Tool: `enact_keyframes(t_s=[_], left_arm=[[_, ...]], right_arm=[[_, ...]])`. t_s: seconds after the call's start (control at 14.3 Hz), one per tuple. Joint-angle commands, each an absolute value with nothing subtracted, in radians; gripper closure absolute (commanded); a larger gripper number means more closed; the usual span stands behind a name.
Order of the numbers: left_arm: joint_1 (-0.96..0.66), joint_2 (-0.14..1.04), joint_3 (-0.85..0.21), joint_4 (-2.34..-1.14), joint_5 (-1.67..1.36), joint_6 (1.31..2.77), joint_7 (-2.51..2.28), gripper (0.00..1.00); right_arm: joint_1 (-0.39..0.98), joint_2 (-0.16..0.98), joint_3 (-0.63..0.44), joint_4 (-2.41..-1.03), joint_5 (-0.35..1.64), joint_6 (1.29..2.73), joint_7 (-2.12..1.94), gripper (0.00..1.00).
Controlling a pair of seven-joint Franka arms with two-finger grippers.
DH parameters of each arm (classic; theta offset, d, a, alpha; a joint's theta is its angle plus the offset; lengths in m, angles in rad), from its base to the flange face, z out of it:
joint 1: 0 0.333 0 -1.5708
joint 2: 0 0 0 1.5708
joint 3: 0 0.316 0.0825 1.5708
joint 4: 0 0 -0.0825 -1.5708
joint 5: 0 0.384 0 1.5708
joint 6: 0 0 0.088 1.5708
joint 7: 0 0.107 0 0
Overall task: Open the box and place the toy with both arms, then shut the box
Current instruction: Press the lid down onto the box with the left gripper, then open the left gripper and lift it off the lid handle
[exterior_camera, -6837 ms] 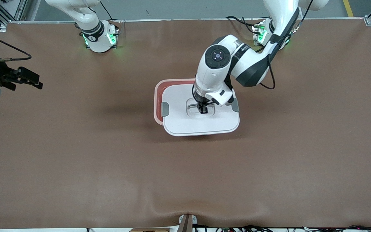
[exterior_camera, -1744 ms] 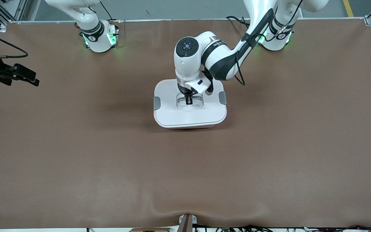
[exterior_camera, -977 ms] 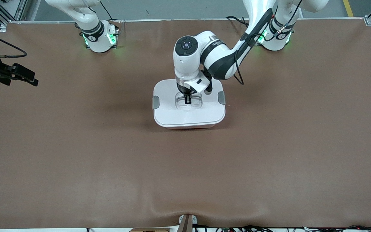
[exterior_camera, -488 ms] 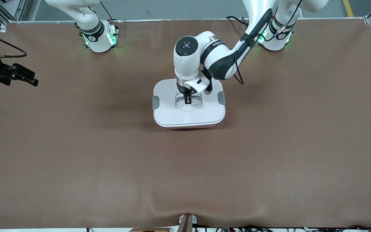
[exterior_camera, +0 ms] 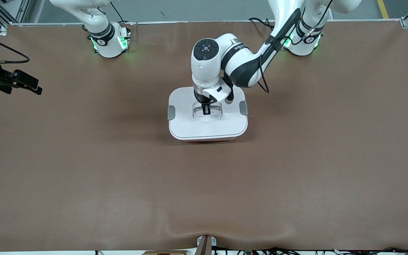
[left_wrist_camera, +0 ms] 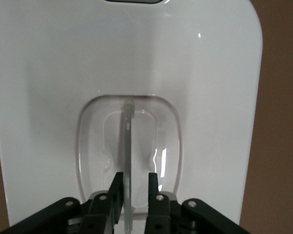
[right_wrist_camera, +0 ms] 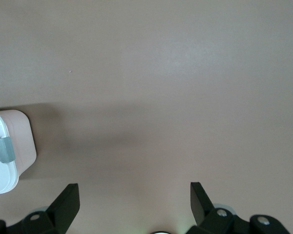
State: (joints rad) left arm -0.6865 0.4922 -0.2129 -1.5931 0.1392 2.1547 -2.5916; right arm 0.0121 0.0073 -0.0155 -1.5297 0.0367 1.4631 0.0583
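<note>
Box [exterior_camera: 207,132] sits mid-table, lid [exterior_camera: 190,102] now squared on it. My left gripper [left_wrist_camera: 133,187] has just slackened around the handle [left_wrist_camera: 128,146]; closing looks done. My right gripper [right_wrist_camera: 132,200] waits spread wide near the table's edge at its arm's end.

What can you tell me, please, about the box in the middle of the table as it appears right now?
The box is a rounded-rectangular tub, pinkish below, under a white glossy lid that sits squarely on it. Grey clips mark its two short ends. A recessed well in the lid holds a clear handle, raised on edge. The left gripper has its jaws either side of that handle with a slight gap.
</note>
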Motion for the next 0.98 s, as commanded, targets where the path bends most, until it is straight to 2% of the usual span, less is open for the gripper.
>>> enact_keyframes(t_s=[0.0, 0.07, 0.42, 0.91], left_arm=[[-0.683, 0.445, -0.209, -1.574, 0.15, 2.119, -2.605, 0.07], [-0.683, 0.443, -0.207, -1.556, 0.162, 2.087, -2.593, 0.0], [-0.634, 0.408, -0.204, -1.485, 0.166, 1.993, -2.419, 0.0], [-0.491, 0.334, -0.207, -1.482, 0.15, 1.987, -2.128, 0.0]], right_arm=[[0.014, 0.005, -0.015, -1.52, 0.026, 1.451, 0.054, 0.0], [0.014, 0.005, -0.015, -1.519, 0.026, 1.45, 0.054, 0.0], [0.014, 0.005, -0.015, -1.52, 0.026, 1.451, 0.054, 0.0], [0.015, 0.005, -0.014, -1.52, 0.026, 1.45, 0.054, 0.0]])
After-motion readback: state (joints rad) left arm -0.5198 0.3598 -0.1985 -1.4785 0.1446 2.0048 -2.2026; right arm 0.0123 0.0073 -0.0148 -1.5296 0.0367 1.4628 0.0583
